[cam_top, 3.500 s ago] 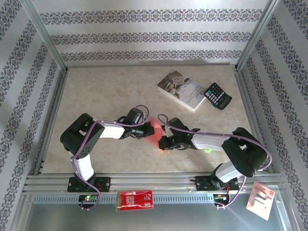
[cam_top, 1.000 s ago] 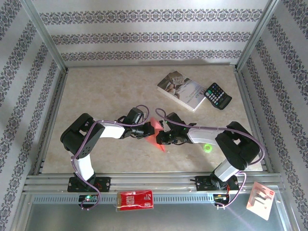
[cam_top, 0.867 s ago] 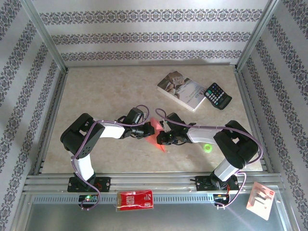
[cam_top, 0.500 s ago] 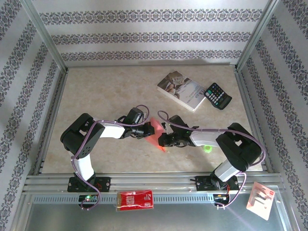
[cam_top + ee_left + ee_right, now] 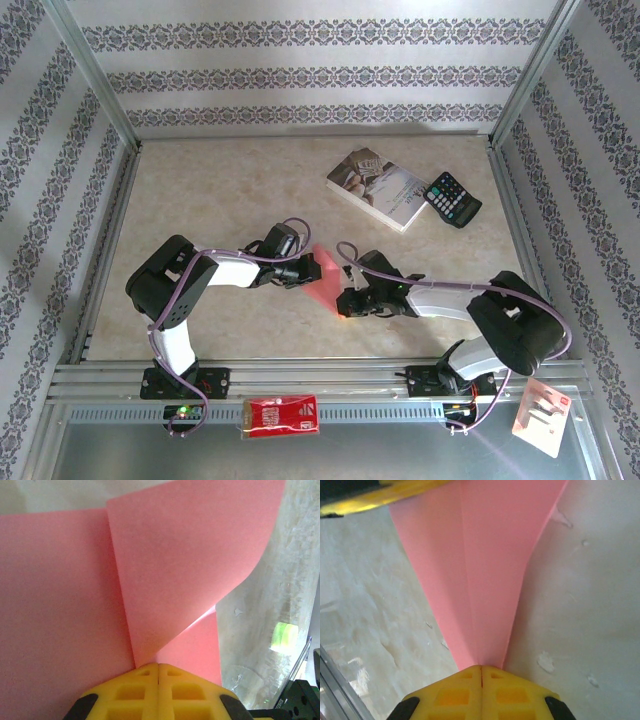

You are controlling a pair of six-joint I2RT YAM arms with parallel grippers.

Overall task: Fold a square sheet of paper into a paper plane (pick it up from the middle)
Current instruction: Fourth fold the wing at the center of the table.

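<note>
From above, the left fingers (image 5: 308,271) and the right fingers (image 5: 346,302) point toward each other over the desk (image 5: 220,190). The pink-red sheet of paper (image 5: 327,278) is between them, and each pair of fingers has one edge of it. Well apart from both fingers, on the far side, a book (image 5: 378,188) lies with a calculator (image 5: 452,199) just beside it. On the near side, behind the arm bases, there is a red packet (image 5: 282,415).

In the left wrist view, the yellow left fingers (image 5: 155,674) are pressed together with no gap, and they pinch the sheet of paper (image 5: 65,610). The paper comes out from between the tips. To the left of the tips it is one flat layer. Straight ahead, a second layer rises from the tips and curves over to the right.

In the right wrist view, the right fingers (image 5: 478,675) are also fully closed, and they grip a narrow end of the sheet of paper (image 5: 480,580). From these tips the paper widens away, with a straight crease along it. At its far end, up and to the left, the left fingers (image 5: 380,495) meet it.
</note>
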